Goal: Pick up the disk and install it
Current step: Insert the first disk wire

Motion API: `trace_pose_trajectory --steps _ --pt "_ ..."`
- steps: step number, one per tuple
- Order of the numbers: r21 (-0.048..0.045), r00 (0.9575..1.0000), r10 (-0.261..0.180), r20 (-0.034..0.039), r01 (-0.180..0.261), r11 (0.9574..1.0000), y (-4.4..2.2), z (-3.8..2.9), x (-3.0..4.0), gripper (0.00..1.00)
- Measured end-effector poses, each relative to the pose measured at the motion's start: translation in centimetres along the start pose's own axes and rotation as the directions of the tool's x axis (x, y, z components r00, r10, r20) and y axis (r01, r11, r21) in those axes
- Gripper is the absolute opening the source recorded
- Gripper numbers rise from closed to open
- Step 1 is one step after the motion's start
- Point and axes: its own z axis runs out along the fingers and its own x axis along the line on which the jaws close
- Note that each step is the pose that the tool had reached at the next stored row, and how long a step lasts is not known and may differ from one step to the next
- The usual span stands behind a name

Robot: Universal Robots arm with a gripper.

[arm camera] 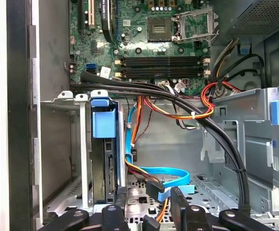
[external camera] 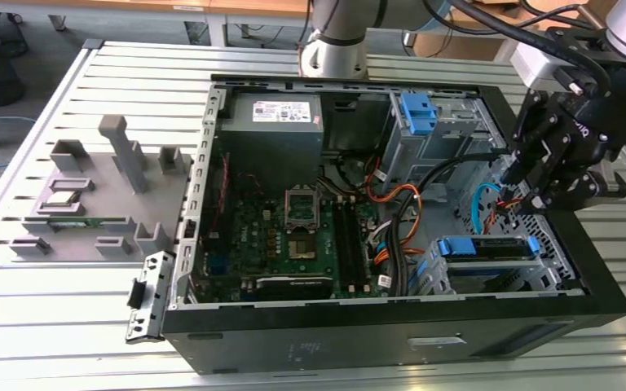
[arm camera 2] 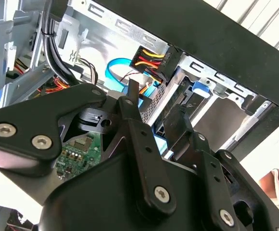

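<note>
The disk point(external camera: 489, 248) sits in the drive cage at the near right corner of the case point(external camera: 346, 338) in the exterior view. Its long axis runs left-right, with the blue tab pointing left. The end effector point(external camera: 522, 191) hangs near it above the cables, fingers spread and empty.

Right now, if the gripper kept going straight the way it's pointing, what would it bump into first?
Most likely the loose black plug with coloured wires, together with the blue flat cable. Both lie just ahead of the open gripper in the first wrist view. Depth is hard to judge, so that is a best guess.
</note>
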Motion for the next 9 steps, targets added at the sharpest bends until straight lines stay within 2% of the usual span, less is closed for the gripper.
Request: trace_pose_trajectory --steps 9 --pt "0.0001 1.0 0.0 -0.0025 0.0 1.0 0.04 0.25 -0.06 0.48"
